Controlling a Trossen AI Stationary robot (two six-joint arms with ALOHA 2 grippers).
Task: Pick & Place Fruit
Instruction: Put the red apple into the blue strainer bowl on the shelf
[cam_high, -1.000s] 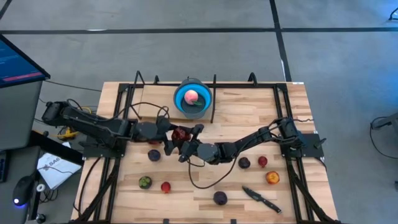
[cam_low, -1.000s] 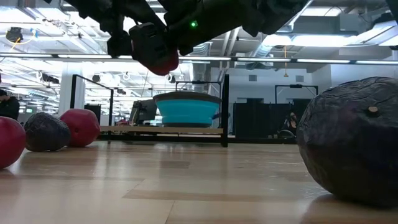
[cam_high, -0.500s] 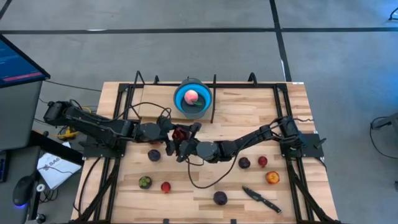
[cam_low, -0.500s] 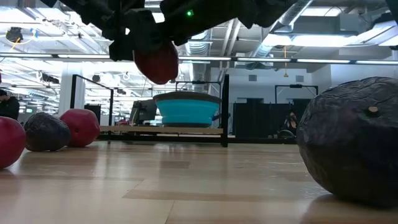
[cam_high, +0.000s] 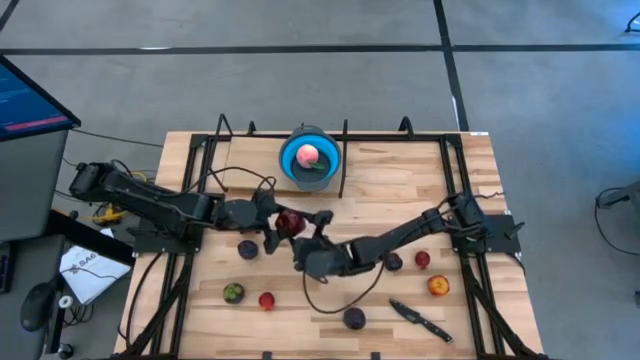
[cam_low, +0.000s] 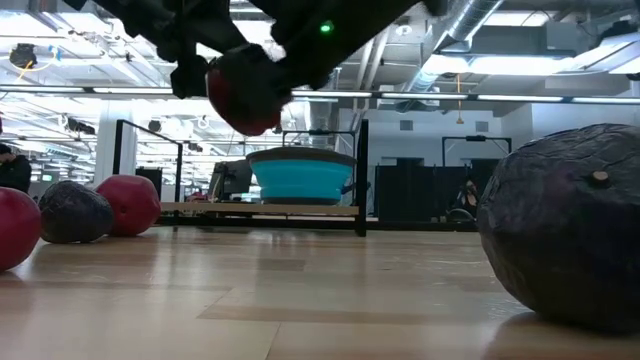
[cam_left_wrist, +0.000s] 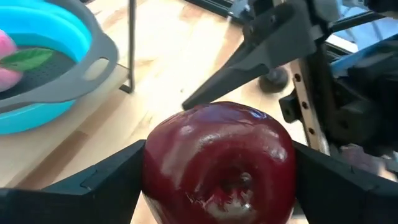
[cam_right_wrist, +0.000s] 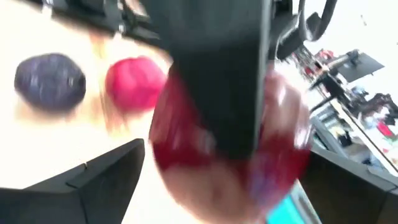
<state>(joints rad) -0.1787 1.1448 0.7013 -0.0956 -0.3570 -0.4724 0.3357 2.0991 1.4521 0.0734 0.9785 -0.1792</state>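
- Left gripper (cam_high: 277, 222) fingers (cam_left_wrist: 93, 183) are clamped either side of a dark red apple (cam_left_wrist: 219, 163); the apple is held up off the surface (cam_high: 400, 180), near the centre, as the low view (cam_low: 245, 90) shows.
- Right gripper (cam_high: 312, 228) fingers are spread wide with the held apple still between them; they are close by it or perhaps touching, which cannot be told.
- Step in hand is judged as a transfer between arms: apple carried by the left, released by the right.
- Blue bowl (cam_high: 308, 158) is seen at the far middle of the surface, with one pink fruit (cam_high: 309, 154) already inside.
- Next move is judged to call for the apple being carried far and a little right, over the bowl rim, then lowered and let go; the right arm should be cleared first.
- Loose fruit left on the surface: purple plum (cam_high: 247, 249) near-left of the grippers, greenish fruit (cam_high: 233, 292), small red fruit (cam_high: 266, 299), purple fruit (cam_high: 354, 318) at the near edge, orange fruit (cam_high: 438, 286) at right.
- Knife (cam_high: 420, 319) lies near-right, not part of the task.
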